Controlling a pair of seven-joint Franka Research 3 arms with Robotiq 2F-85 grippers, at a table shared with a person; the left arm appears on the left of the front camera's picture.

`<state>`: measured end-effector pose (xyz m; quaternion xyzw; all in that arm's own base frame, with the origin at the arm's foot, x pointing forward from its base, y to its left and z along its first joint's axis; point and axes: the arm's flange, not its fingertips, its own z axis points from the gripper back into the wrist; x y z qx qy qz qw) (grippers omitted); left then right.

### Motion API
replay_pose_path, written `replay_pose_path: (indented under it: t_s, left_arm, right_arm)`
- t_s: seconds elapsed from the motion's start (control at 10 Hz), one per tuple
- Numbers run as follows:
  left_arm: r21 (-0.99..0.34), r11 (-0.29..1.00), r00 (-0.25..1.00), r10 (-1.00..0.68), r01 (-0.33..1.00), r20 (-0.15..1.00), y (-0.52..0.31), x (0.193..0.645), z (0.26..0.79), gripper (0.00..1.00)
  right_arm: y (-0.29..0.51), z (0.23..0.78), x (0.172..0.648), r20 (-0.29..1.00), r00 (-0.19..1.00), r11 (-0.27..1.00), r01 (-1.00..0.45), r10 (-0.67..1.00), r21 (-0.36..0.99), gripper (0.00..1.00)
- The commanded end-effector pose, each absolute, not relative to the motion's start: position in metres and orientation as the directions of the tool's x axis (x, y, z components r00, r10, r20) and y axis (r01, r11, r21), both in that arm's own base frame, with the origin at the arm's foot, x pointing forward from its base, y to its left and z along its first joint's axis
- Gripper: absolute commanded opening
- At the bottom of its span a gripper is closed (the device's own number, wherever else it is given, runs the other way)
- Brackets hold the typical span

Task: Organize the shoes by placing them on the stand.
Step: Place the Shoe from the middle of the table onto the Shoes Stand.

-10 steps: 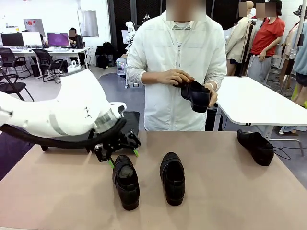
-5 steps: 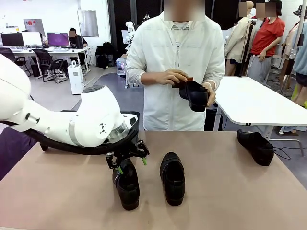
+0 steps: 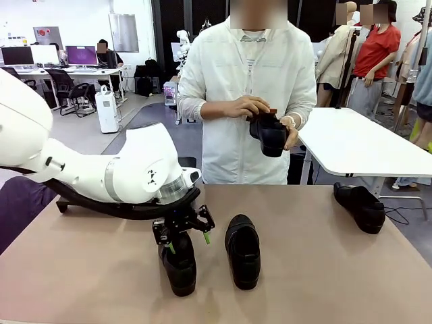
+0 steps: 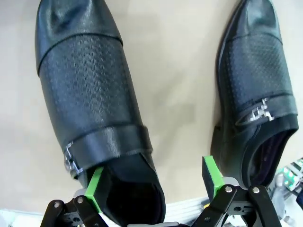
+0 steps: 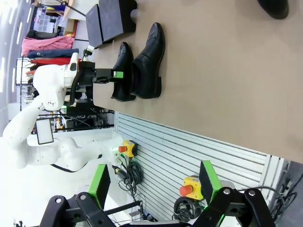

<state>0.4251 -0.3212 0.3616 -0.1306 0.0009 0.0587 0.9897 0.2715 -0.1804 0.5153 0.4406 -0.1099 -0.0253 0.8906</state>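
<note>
Hovering over shoe (image 3: 179, 266) opening on counter (image 3: 324, 270), left claw (image 3: 187, 241) spread astride collar, likely readying pinch to lift it to stand (image 5: 111, 19) at far-left. Right claw (image 5: 154, 182) spread, empty.

Grey floor (image 3: 88, 138), white side table (image 3: 358, 145), far desk (image 3: 64, 70) — monitors (image 3: 81, 55), black office chairs (image 3: 67, 84)

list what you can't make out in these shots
stand: right wrist view, cut by the top edge; front view, mostly behind the left arm.
near-left shoe: front view, toe covered by the left gripper; contact unclear.
held shoe: front view, partly covered by the person's hand.
far-right shoe: right wrist view, cut by the top edge.
</note>
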Motion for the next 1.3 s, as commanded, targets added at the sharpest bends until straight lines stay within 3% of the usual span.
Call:
replay_pose_path:
  t_s: [0.0, 0.6, 0.7, 0.8, 1.2]
  left_arm:
    - [-0.22, 0.969, 0.994, 0.105, -0.109, -0.032, -0.322, 0.409, 0.371, 1.0]
    - [-0.221, 0.972, 0.997, 0.077, -0.08, -0.023, -0.332, 0.423, 0.348, 1.0]
    - [-0.208, 0.975, 0.997, 0.078, -0.076, 0.001, -0.331, 0.423, 0.348, 0.4]
    - [-0.215, 0.974, 0.997, 0.078, -0.075, 0.006, -0.332, 0.422, 0.348, 0.0]
    - [-0.206, 0.976, 0.997, 0.071, -0.064, 0.026, -0.333, 0.421, 0.348, 0.0]
  right_arm:
    - [-0.182, 0.515, 0.269, 0.184, 0.975, 0.618, -0.067, -0.128, 0.783, 1.0]
    - [-0.182, 0.515, 0.269, 0.184, 0.975, 0.618, -0.067, -0.128, 0.783, 1.0]
    - [-0.182, 0.515, 0.269, 0.184, 0.975, 0.618, -0.067, -0.128, 0.783, 1.0]
    - [-0.182, 0.515, 0.269, 0.184, 0.975, 0.618, -0.067, -0.128, 0.783, 1.0]
    - [-0.182, 0.515, 0.269, 0.184, 0.975, 0.618, -0.067, -0.128, 0.783, 1.0]
